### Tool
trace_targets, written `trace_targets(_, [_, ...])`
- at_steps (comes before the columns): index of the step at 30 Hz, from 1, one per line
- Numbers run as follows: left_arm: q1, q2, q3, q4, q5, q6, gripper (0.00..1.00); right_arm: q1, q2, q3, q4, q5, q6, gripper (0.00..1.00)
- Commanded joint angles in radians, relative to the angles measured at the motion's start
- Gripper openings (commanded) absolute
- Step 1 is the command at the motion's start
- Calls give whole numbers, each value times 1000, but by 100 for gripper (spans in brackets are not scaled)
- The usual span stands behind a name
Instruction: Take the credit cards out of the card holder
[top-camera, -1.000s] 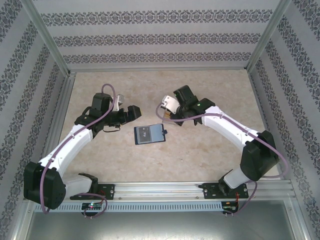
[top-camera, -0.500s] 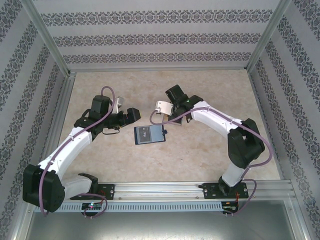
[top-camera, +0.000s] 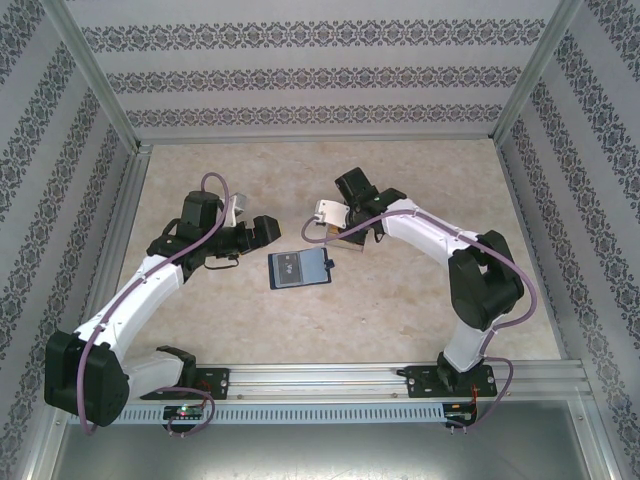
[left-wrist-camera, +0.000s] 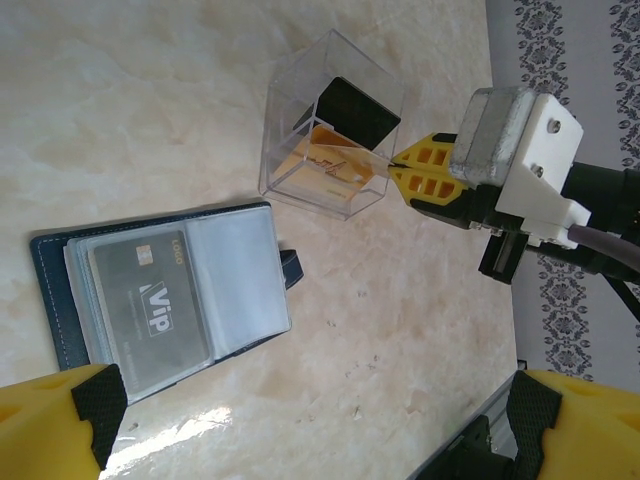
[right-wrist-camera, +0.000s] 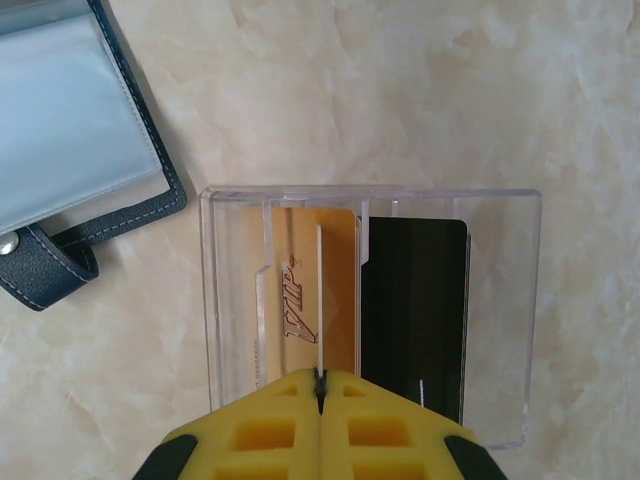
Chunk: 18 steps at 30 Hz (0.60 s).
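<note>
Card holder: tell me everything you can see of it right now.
The card holder lies open and flat on the table, between the two arms. It has a dark navy cover with pale stitching that looks like leather, and clear plastic sleeves inside. A grey card printed "VIP" sits in one sleeve, and the sleeve beside it looks empty. The closing tab has a metal snap. One corner lies close to the clear box; I can't tell whether they touch.

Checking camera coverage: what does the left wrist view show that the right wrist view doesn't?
Left wrist: a grey VIP card sleeved in the open card holder, and the open left gripper. Right wrist: the tab's snap and the clear box's dividers from above. Both: gold card, black card, right gripper shut on a thin card.
</note>
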Motion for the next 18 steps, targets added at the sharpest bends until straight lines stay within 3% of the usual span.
trace_targets(1, [9,-20,-15,-10,-15,7,99,-4,16,-14,8,-37,-1,0])
trace_targets(18, [9,-51,-37,-21,-23,4,99,-1,61,-25,18,-55,13,0])
